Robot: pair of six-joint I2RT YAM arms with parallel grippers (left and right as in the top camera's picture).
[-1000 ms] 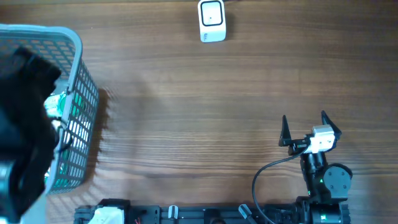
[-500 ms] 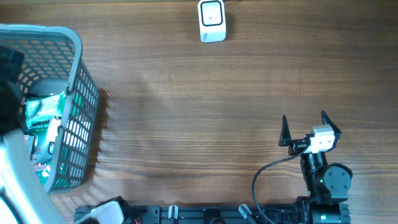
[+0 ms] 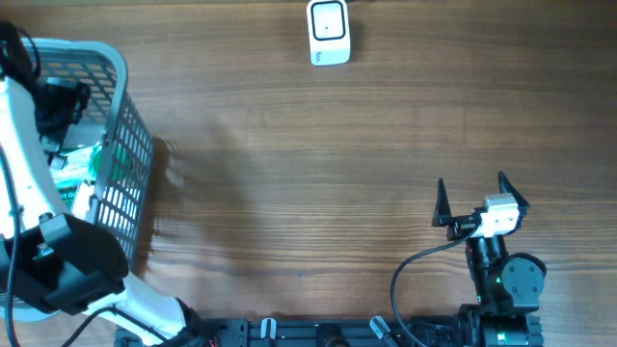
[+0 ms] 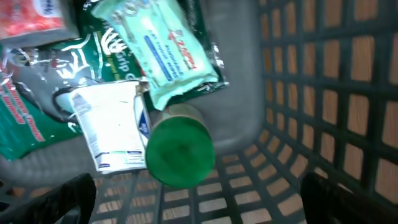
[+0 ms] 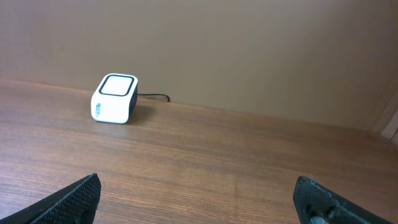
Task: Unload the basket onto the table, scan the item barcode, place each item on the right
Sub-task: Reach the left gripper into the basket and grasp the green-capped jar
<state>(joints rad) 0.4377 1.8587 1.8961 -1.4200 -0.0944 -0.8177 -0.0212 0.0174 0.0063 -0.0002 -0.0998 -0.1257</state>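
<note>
Looking down through the left wrist camera, I see the left gripper [image 4: 199, 202] with its fingers spread wide and nothing between them, hanging over the inside of the grey mesh basket [image 4: 323, 81]. Just below it lies a green-capped container [image 4: 180, 146], its round cap end turned toward the camera. A white carton [image 4: 112, 134] covered in fine print touches the container's left side. A pale green wipes pack [image 4: 163, 46] overlaps the top of the carton. Under these sits a dark green foil bag [image 4: 31, 99], and a red packet [image 4: 31, 15] shows in the top left corner. I cannot make out a barcode on any of them.

From overhead, the basket stands at the far left of the table [image 3: 308, 173]. The right gripper [image 3: 471, 193] sits low on the right near its arm base, jaws apart and empty. It points toward the white barcode scanner [image 3: 329, 32] at the table's far edge, well apart from both basket and gripper. A cable [image 5: 152, 96] trails behind the scanner.
</note>
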